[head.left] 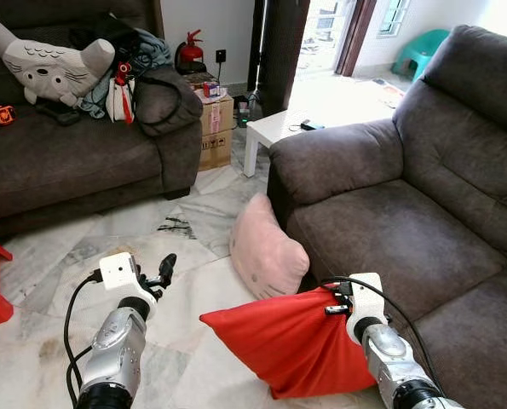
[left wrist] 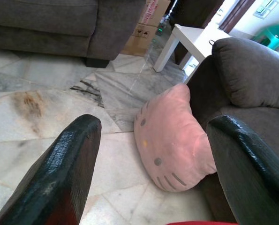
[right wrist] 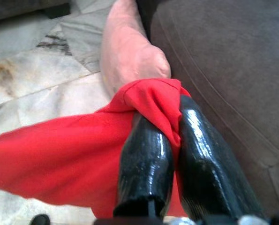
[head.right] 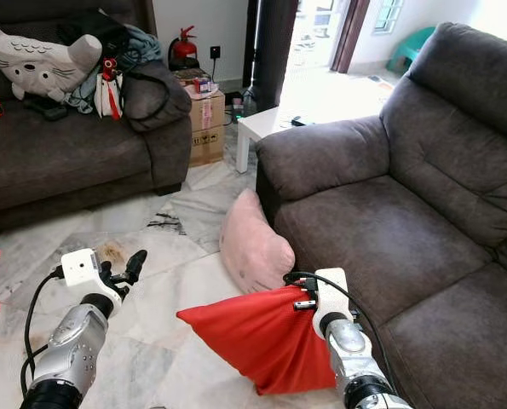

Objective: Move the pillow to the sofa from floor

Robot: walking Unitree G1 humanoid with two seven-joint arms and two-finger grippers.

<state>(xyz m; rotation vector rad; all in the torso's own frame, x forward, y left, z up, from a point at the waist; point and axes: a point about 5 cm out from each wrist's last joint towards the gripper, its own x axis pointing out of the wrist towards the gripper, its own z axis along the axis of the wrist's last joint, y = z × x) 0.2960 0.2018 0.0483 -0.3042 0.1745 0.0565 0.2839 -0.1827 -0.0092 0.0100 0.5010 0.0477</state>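
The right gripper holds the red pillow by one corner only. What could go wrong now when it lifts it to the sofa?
1. The right gripper pinches only a corner of the red pillow, so the fabric may slip out.
2. The hanging pillow could snag on the front edge of the sofa.
3. It may drag the pink pillow leaning beside it.

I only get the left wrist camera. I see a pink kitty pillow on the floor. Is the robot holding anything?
Observer: Yes. The right pincer is shut on a corner of a red pillow.
Operator: Is the red one on the sofa yet?
Observer: No. It hangs beside the sofa front, next to the pink pillow.
Operator: What's on the other sofa?
Observer: A grey plush toy lies on the far sofa.
Operator: And behind it?
Observer: A red fire extinguisher by the wall.
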